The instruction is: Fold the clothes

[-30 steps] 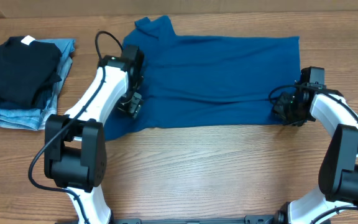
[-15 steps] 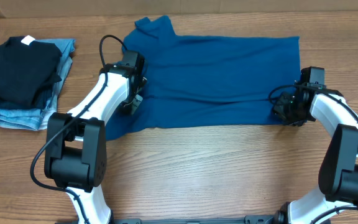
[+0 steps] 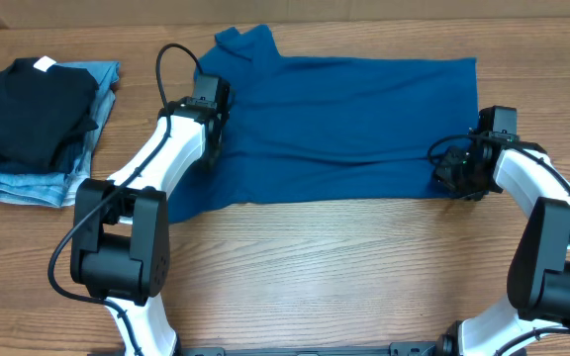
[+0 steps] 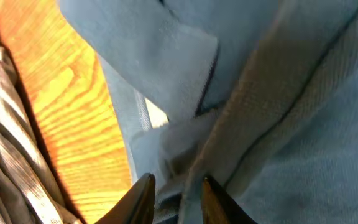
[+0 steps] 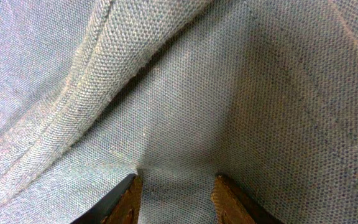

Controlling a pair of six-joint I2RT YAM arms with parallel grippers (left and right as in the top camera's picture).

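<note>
Teal shirt (image 3: 344, 119): long axis runs left–right across the frame.
Left hand (image 4: 176, 198) is part open above its left end, right hand (image 5: 176, 190) part open at its right edge, neither nearer.

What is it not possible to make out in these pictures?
- Overhead: fingertips of the left gripper and the right gripper, hidden under their own wrists.
- Overhead: most of the light-blue jeans, covered by the black folded garment.
- Left wrist: a grey ribbed thing, blurred and cut off by the left edge.
- Right wrist: the table, hidden by the teal-blue shirt that fills the frame.
</note>
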